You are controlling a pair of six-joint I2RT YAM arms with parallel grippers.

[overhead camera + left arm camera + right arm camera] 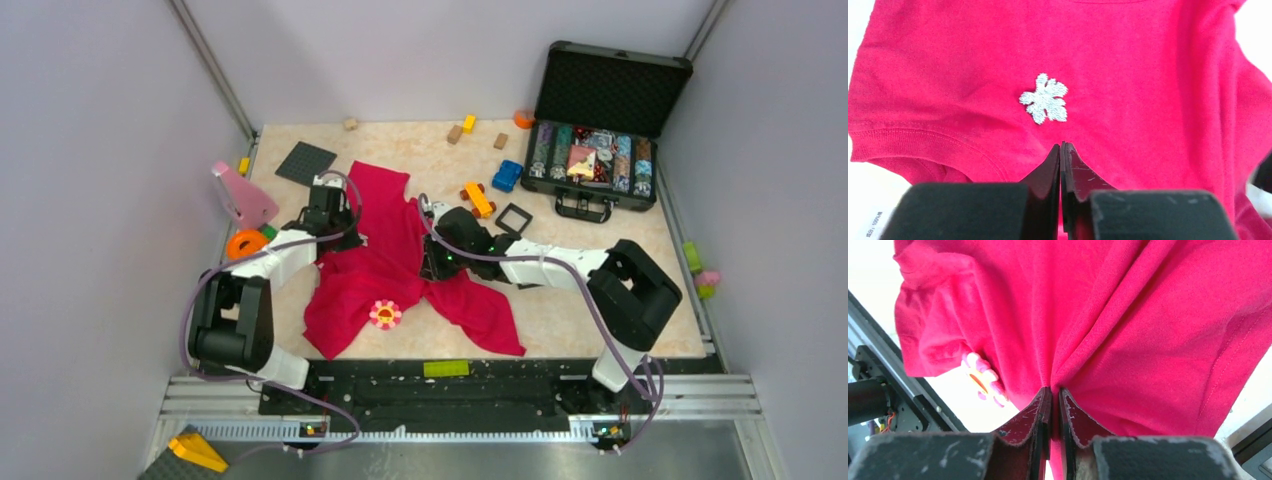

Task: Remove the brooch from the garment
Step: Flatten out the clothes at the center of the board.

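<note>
left pincer (1061, 148) shut, right pincer (1054, 391) clamped on garment (372, 270), arms angled inward

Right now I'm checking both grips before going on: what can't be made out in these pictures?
- Brooch fastening: too small from the top; in the right wrist view a shirt fold hides half of it.
- Left pincer: shut, but whether it pinches cloth is hidden by its own tips, left wrist view.
- Case contents: too small, top view.
</note>
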